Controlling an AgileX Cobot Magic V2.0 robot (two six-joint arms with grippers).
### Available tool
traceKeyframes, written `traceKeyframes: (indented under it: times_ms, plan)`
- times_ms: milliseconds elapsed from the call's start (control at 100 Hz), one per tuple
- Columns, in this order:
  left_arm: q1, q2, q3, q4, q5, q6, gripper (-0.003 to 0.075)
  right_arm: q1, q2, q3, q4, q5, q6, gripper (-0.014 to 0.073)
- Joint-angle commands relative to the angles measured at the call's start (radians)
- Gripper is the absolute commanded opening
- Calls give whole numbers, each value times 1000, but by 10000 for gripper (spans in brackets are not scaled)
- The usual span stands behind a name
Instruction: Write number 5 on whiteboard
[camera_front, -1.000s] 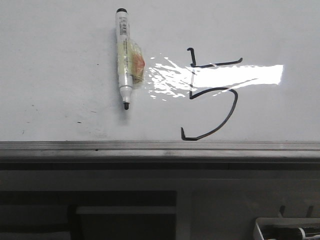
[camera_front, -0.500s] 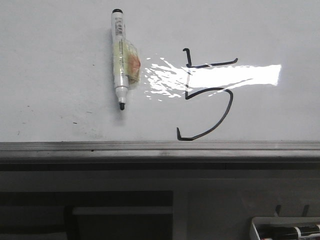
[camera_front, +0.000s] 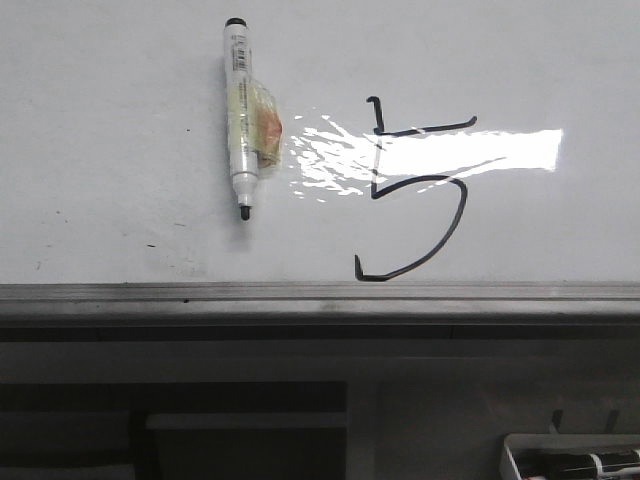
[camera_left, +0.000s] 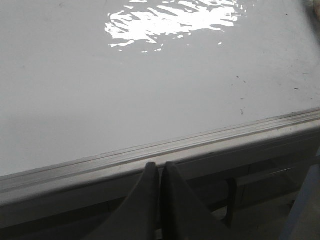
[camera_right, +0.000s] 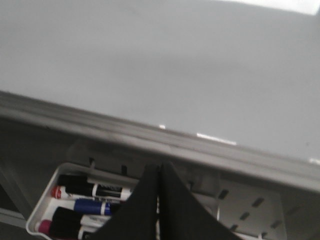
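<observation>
The whiteboard (camera_front: 120, 120) fills the upper front view, glossy white with glare and a grey edge rail along its near side. The number 5 (camera_front: 455, 215) is drawn on it in thin black strokes, right of middle. A white marker with a black tip (camera_front: 238, 110) lies on the board left of the 5, tape around its barrel. My left gripper (camera_left: 160, 167) is shut and empty, below the board's rail (camera_left: 150, 150). My right gripper (camera_right: 160, 167) is shut and empty, over a marker tray. Neither gripper shows in the front view.
A white tray (camera_right: 250, 210) holding several markers (camera_right: 95, 190) sits below the board's rail at the right; it also shows in the front view (camera_front: 570, 462). Grey cabinet panels (camera_front: 300, 400) lie below the rail.
The view shifted slightly: the marker and the 5 sit a little further left than one second ago. Nothing has moved since half a second ago.
</observation>
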Motion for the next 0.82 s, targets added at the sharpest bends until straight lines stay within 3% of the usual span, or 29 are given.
traceKeyframes:
  times_ms: [0, 70, 140, 290, 380, 810]
  plan:
    - [2, -28, 16, -4, -70, -7, -20, -21, -11, 16, -4, -88, 7, -61]
    - [2, -28, 16, -4, -70, -7, -20, -21, -47, 57, -4, -88, 7, -61]
    - [2, -28, 16, -4, -70, -7, -20, -21, -97, 53, -2, 18, 7, -61]
    - [2, -28, 16, -4, -70, -7, -20, -21, -220, 55, -4, 95, 5, -61]
    - [2, -28, 16, -4, -70, -7, -20, -21, -291, 55, -6, 85, 5, -61]
    - [2, -28, 16, -11, -70, -7, -20, -21, -285, 55, -6, 84, 5, -61]
